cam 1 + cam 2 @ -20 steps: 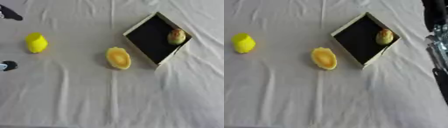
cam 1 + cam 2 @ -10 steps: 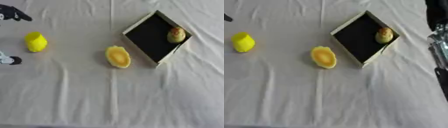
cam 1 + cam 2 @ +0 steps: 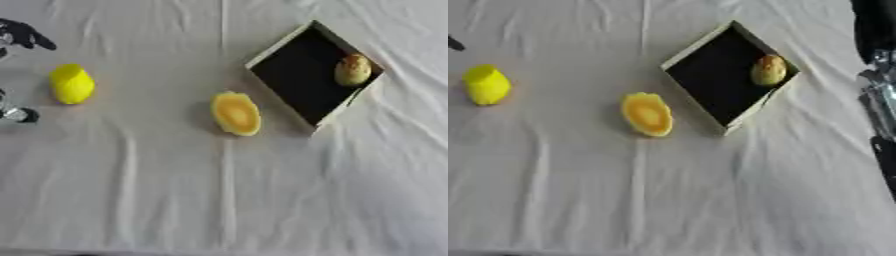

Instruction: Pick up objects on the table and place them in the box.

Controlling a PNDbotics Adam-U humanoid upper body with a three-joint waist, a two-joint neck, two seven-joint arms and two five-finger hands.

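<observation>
Yellow obj point(image 3: 71, 83) lies just beyond L hand point(image 3: 19, 38) fingers point(image 3: 22, 115), spread apart, not touching.

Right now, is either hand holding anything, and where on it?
Nothing is held. The left hand's fingers sit apart from the yellow object; the right arm touches nothing.

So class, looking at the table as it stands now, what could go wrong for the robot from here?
The left hand is still short of the yellow object at the view's left edge; a nudge could roll it away. The orange-yellow piece lies close to the box wall, crowding a grasp. The fruit already fills one corner.
</observation>
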